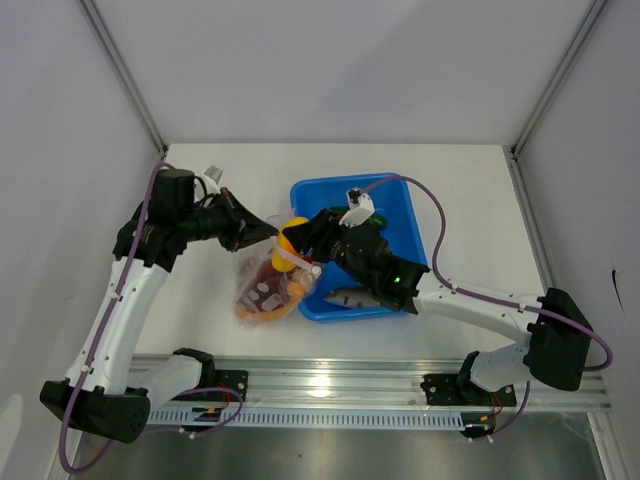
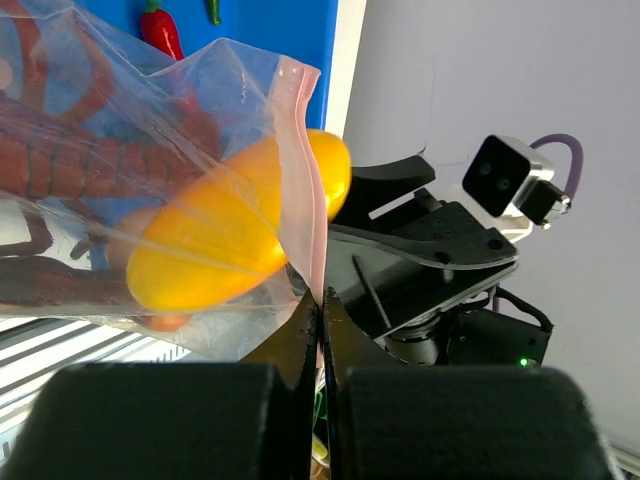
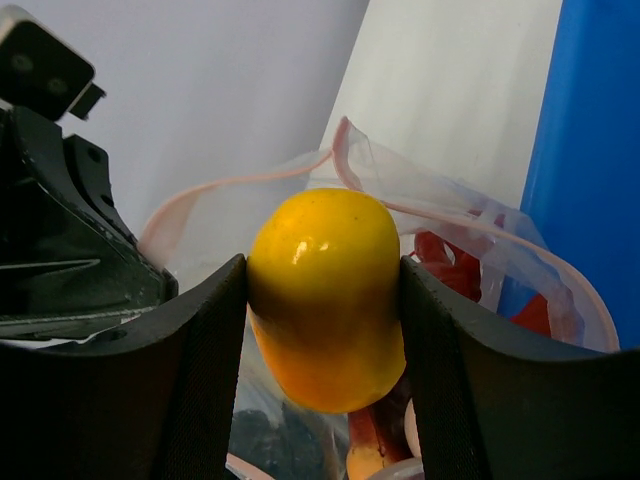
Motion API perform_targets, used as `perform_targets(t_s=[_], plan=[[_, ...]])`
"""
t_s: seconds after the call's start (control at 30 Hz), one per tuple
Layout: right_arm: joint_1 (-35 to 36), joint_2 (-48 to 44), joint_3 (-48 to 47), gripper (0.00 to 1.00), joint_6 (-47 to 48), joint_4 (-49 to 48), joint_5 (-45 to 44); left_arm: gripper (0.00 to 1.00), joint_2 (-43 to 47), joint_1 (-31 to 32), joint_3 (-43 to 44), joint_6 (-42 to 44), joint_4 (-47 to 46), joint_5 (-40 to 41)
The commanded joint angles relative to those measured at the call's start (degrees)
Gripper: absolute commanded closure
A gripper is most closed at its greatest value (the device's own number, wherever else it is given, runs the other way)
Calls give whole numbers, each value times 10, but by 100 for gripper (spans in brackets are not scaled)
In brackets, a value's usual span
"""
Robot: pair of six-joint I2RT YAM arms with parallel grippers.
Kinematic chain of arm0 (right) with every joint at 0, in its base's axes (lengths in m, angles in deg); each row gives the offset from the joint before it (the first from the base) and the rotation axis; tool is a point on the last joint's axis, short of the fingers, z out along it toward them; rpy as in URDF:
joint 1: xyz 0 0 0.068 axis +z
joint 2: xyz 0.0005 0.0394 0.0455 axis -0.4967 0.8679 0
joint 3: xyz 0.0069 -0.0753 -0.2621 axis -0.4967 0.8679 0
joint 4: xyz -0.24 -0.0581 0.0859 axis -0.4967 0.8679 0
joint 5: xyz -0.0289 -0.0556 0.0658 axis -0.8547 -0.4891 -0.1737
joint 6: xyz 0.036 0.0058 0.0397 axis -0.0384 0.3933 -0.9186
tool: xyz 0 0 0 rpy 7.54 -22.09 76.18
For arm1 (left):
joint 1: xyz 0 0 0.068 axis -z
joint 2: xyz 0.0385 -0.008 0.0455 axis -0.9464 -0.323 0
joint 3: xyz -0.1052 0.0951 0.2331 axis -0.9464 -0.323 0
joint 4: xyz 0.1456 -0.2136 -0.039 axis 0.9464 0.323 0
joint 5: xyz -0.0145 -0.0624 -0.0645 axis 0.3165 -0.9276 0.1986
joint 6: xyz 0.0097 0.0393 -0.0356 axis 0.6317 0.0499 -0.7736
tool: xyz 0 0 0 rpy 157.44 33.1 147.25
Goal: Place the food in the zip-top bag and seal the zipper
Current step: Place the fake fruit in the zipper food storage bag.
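Yellow pepper (image 3: 325, 300) sits clamped crosswise between the two fingers of your right pincer (image 3: 322, 330), held right at the mouth of the zip-top bag (image 2: 100, 150). In the left wrist view most of the pepper shows through the clear film, with one end poking past the pink-red zipper (image 2: 300, 140).

Your left pincer (image 2: 320, 320) is closed tight, pinching the bag's mouth edge where the zipper strip runs down into the jaws. The bag's lower part lies on the white surface (image 1: 470, 220), just left of the blue tub (image 1: 400, 210).

Red and brown pieces are inside the bag, and you can make out a long reddish one with dark bands through the crinkles. Grey fish (image 1: 350, 297) lies at the tub's near end. A red chili (image 2: 160, 30) lies on the tub's blue floor.
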State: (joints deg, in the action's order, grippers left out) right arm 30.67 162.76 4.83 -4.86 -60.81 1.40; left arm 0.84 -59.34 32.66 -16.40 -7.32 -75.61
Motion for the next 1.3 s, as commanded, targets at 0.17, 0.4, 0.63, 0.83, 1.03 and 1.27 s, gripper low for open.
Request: perform_targets(t_s=[0.17,0.4,0.63,0.83,1.03,1.27], plan=[[5,17,-6,89,-10,-12,54,99,1,-5,25,-22,-17,-27],[-5,78,-82,86,-54,66,120,99,6,-6,23,-20,-21,-33],[-20,102,-108,62,-63,63,140,99,23,-6,12,-20,-18,-37],[-23,100,-134,22,-18,115,132,100,33,-6,10,-17,-12,-35],[-35,60,-137,9,9,166,124,99,43,-6,-10,-17,-22,-33],[-46,27,-137,12,29,215,156,100,47,-6,-18,-10,-29,-29]])
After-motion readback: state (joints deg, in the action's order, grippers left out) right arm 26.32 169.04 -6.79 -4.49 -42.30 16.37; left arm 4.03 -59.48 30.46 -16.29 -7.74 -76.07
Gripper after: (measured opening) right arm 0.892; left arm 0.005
